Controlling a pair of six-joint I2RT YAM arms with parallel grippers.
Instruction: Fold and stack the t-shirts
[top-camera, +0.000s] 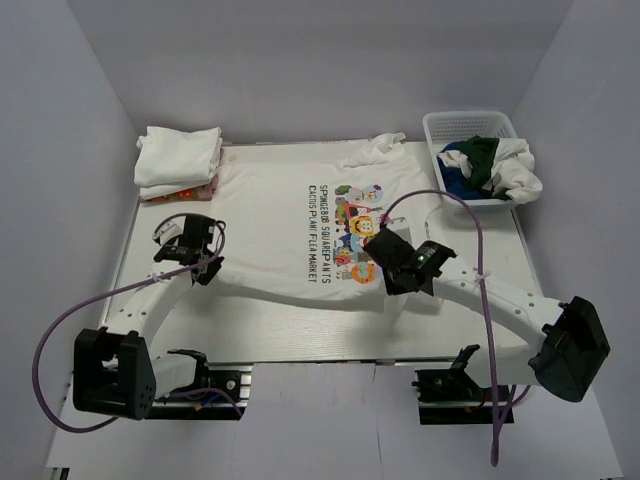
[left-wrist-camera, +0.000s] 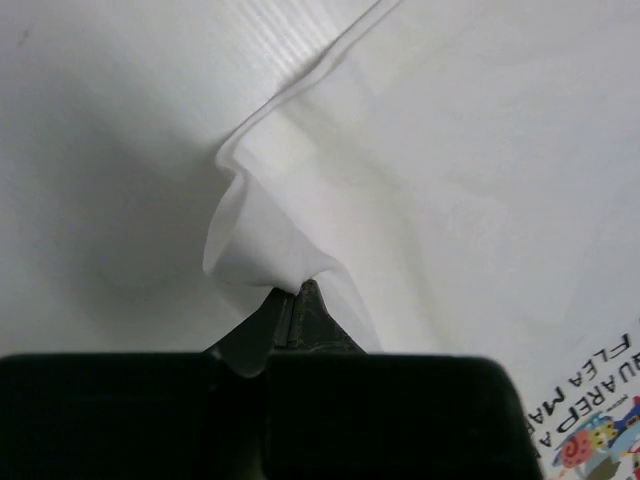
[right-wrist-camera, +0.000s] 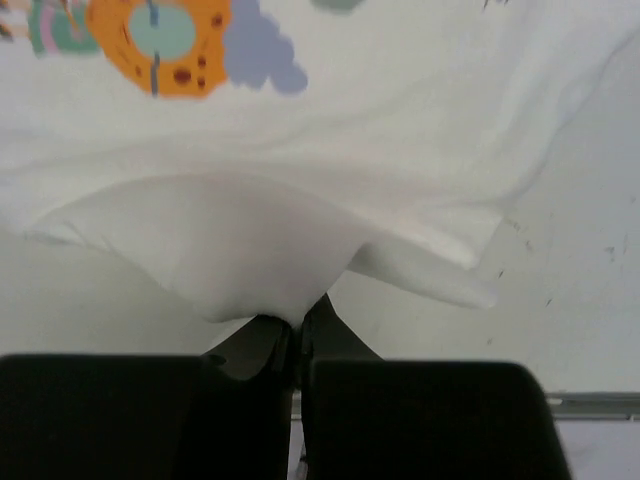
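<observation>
A white t-shirt (top-camera: 300, 215) with a colourful cartoon print and dark lettering lies spread on the table. My left gripper (top-camera: 207, 270) is shut on its near left corner, and the left wrist view shows the cloth (left-wrist-camera: 262, 235) pinched into a raised fold at the closed tips of the left gripper (left-wrist-camera: 297, 291). My right gripper (top-camera: 388, 283) is shut on the near right edge. In the right wrist view the hem (right-wrist-camera: 230, 250) bunches up at the closed tips of the right gripper (right-wrist-camera: 301, 322), below the orange print (right-wrist-camera: 160, 35).
A stack of folded white t-shirts (top-camera: 180, 158) sits at the back left corner. At the back right, a white lattice basket (top-camera: 470, 118) holds a blue shirt (top-camera: 455, 168), a dark green one (top-camera: 482, 160) and a white one (top-camera: 520, 178). Grey walls enclose the table (top-camera: 300, 330).
</observation>
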